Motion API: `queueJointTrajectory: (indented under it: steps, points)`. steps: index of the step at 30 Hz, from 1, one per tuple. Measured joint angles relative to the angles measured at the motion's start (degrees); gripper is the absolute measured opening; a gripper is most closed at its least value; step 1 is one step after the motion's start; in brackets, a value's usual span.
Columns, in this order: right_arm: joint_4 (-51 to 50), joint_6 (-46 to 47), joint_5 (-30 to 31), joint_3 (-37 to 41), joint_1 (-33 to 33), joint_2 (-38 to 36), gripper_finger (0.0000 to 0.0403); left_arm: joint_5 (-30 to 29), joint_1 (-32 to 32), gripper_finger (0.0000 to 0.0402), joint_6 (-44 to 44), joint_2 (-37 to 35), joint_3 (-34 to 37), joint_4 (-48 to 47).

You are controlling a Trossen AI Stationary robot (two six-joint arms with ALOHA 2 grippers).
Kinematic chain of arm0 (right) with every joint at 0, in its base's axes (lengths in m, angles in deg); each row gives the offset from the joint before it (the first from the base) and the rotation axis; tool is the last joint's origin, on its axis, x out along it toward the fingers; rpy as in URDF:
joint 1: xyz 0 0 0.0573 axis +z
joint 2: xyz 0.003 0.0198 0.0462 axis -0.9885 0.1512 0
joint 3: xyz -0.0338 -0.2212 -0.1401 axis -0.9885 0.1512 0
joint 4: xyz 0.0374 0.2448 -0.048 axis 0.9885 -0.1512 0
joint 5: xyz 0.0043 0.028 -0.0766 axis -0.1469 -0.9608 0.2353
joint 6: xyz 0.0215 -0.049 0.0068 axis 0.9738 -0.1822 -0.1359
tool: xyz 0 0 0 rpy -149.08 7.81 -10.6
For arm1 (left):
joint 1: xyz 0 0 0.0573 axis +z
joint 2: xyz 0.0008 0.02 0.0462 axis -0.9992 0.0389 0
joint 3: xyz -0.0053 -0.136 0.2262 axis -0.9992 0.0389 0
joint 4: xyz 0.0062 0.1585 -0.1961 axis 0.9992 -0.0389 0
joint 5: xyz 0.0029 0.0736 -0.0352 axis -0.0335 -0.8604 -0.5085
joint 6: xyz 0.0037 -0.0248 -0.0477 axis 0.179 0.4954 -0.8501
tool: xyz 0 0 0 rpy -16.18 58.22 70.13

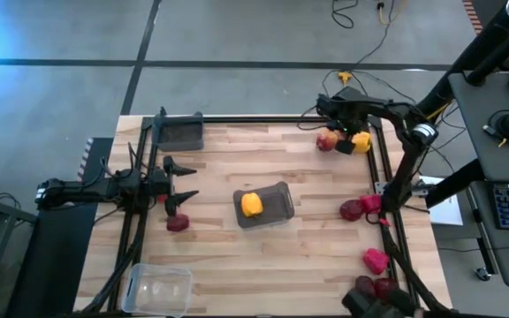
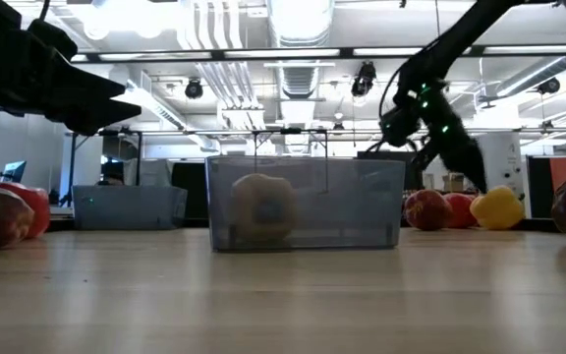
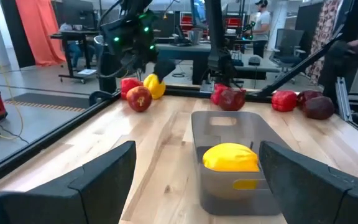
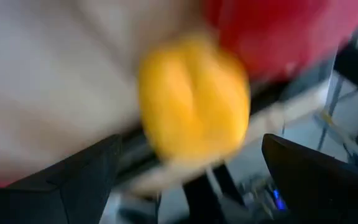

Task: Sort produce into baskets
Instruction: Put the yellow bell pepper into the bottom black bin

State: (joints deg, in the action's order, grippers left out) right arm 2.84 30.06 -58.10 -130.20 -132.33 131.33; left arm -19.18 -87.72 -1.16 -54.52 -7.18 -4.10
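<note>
My right gripper (image 1: 347, 143) is open at the table's far right corner. Its fingers stand on either side of a yellow bell pepper (image 4: 193, 102), which lies on the table beside a red-yellow apple (image 1: 327, 140). I cannot see it touch the pepper. My left gripper (image 1: 191, 181) is open and empty above the table's left side. It faces a dark grey basket (image 1: 277, 208) at the centre, which holds another yellow pepper (image 3: 230, 157). A second dark grey basket (image 1: 180, 132) stands at the far left, a clear one (image 1: 159, 290) at the near left.
Red produce (image 1: 177, 223) lies just near of my left gripper. More red apples and peppers lie along the right edge (image 1: 353, 209) and at the near right corner (image 1: 376, 260). A black frame rail (image 1: 263, 119) runs along the table's edges.
</note>
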Motion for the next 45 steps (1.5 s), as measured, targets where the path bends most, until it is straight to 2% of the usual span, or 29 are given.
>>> queueJointTrajectory:
  steps: [13, 18, 24, 27, 36, 40, 45]
  points:
    - [-1.32, -6.84, 0.74, -1.3, -5.8, 10.47, 0.038, 0.02, 0.0, 0.0323, 0.0, -0.01, 0.0, 0.0]
    - [-0.85, -4.39, -0.28, -1.32, -7.05, 10.75, 0.0375, 0.02, -0.01, 0.0323, 0.0, -0.01, 0.0, 0.0]
    - [1.26, -5.75, 1.0, -1.23, -6.81, 7.65, 0.0323, 0.02, 0.0, 0.0323, 0.0, -0.03, 0.0, 0.0]
    - [1.66, -6.2, 0.85, -1.29, -6.25, 7.08, 0.0318, 0.02, -0.01, 0.0323, 0.0, -0.03, 0.0, 0.0]
    - [-1.49, -1.66, 1.69, -6.69, 2.78, 1.6, 0.0318, 0.02, 0.0, 0.0323, 0.0, -0.03, 0.0, 0.0]
    - [-3.45, 4.56, -0.97, -9.47, 10.19, -2.35, 0.0318, 0.02, 0.0, 0.0323, 0.0, -0.03, 0.0, 0.0]
    - [-4.68, 17.06, -3.69, -11.82, 21.74, -6.94, 0.0318, 0.02, -0.02, 0.0323, 0.0, -0.03, 0.0, 0.0]
